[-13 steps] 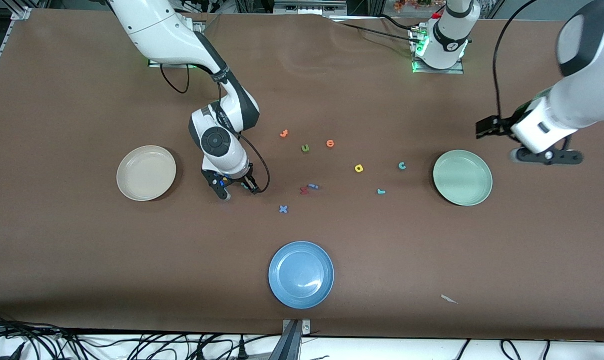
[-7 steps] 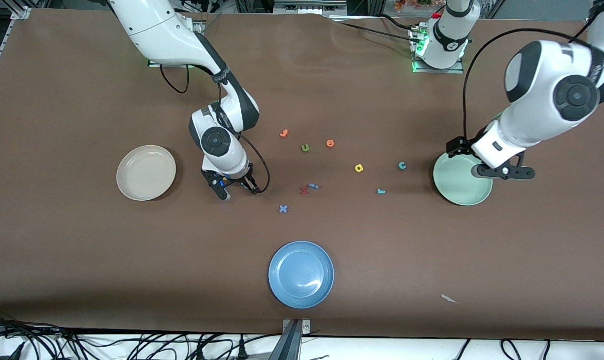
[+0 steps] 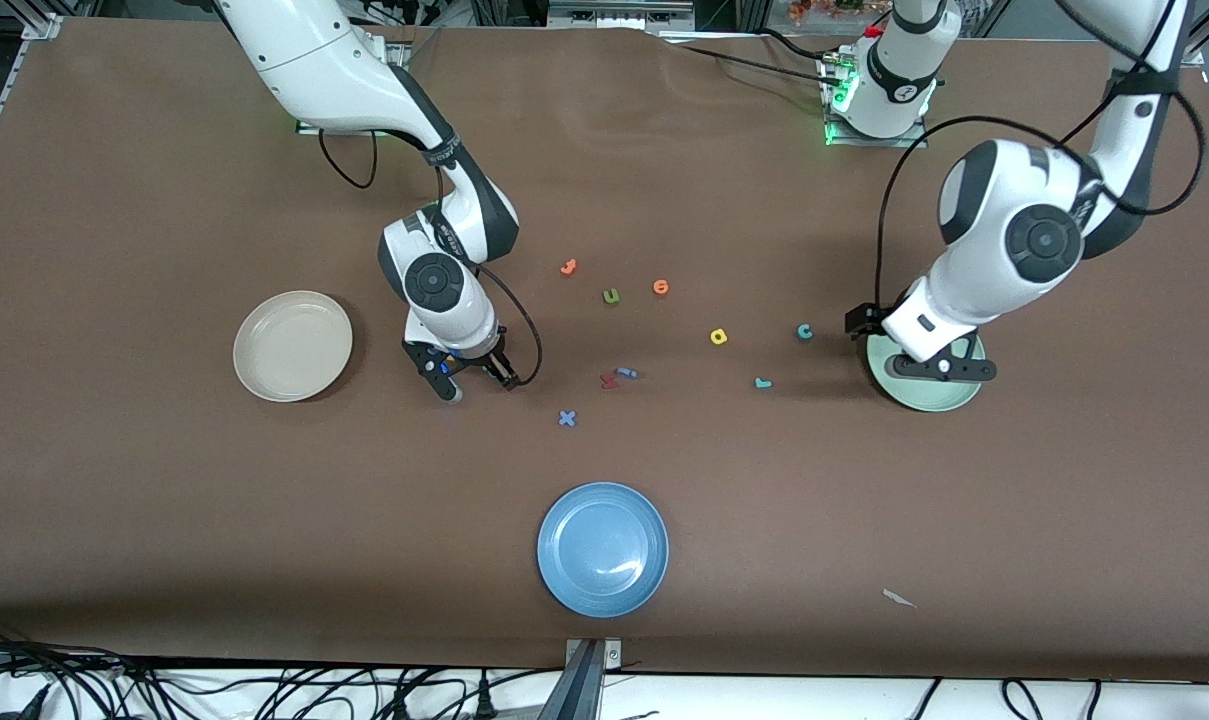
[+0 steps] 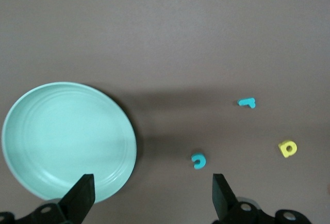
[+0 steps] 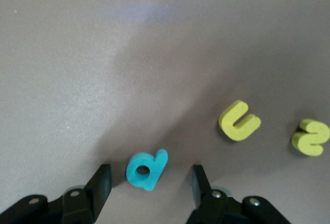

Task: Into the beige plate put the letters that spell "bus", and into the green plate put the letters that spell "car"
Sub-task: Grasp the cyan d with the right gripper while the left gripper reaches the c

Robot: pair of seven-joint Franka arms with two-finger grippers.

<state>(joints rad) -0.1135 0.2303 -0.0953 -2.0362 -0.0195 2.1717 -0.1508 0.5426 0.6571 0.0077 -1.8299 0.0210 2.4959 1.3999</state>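
- Brown matting covers the whole table [image 3: 164, 500] you are working over; black cables trail along the edge nearest the front camera.
- Toward the right arm's end you have the beige plate [image 3: 293, 346], with no letters in it.
- Beside it, the right gripper [image 3: 469, 378] is low at the table, jaws apart on either side of the teal b [image 5: 146, 170] without touching it; the yellow u [image 5: 239, 121] and yellow s [image 5: 311, 137] lie close by on the mat (the arm hides all three from the front camera).
- Mid-table you see scattered letters: orange ones [image 3: 568, 267], an olive-green one [image 3: 611, 296], a dark red one [image 3: 609, 381], a blue x [image 3: 567, 418].
- Nearest the front camera sits the blue plate [image 3: 603, 549].
- Toward the left arm's end, the yellow a [image 3: 719, 337], teal r [image 3: 762, 382] and teal c [image 3: 805, 332] lie on the mat.
- The left gripper [image 4: 149, 195] hovers over the rim of the green plate [image 4: 62, 136], jaws wide apart and holding nothing.
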